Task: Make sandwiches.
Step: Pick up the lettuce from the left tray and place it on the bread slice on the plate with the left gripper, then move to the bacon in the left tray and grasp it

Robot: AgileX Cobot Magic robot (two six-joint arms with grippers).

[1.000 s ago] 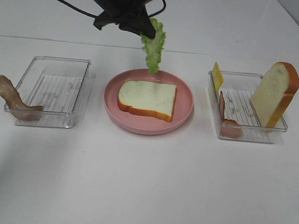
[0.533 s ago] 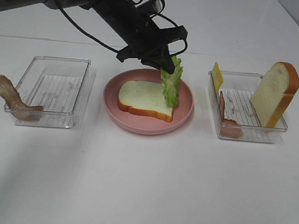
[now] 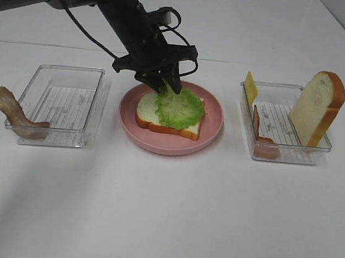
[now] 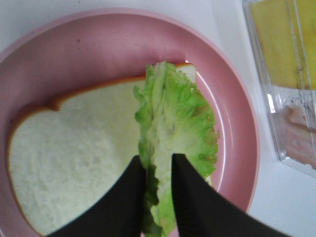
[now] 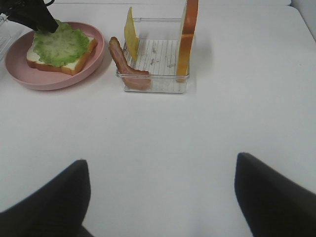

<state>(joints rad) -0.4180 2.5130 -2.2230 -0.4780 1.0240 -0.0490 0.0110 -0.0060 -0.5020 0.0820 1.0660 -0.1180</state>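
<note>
- The right tool (image 5: 160,159) hung over the bare near part of the worktop (image 3: 162,215), its two dark fingers spread wide with nothing between them.
- Toward the left edge stood the left tray (image 3: 73,71); a bacon strip (image 3: 12,114) was draped over its near-left corner, one end inside and the other hanging out.
- Toward the right edge stood the right tray (image 3: 282,155). A second bacon strip (image 3: 262,139) leaned at its near-left side.
- Midway between the side edges sat the pink plate (image 3: 213,130) with a bread slice (image 3: 149,111) lying flat on it.
- A lettuce leaf (image 3: 180,107) lay spread over the right-hand part of that slice, making the start of the sandwich.
- The left tool (image 3: 165,83) reached in from the far-left corner and was closed on the far edge of the leaf, which was pinched between its fingers (image 4: 131,197).
- In the right tray's far part, a cheese slice (image 3: 251,88) stood up at the far-left corner and a second bread slice (image 3: 317,108) stood upright on the side nearest the right edge.
</note>
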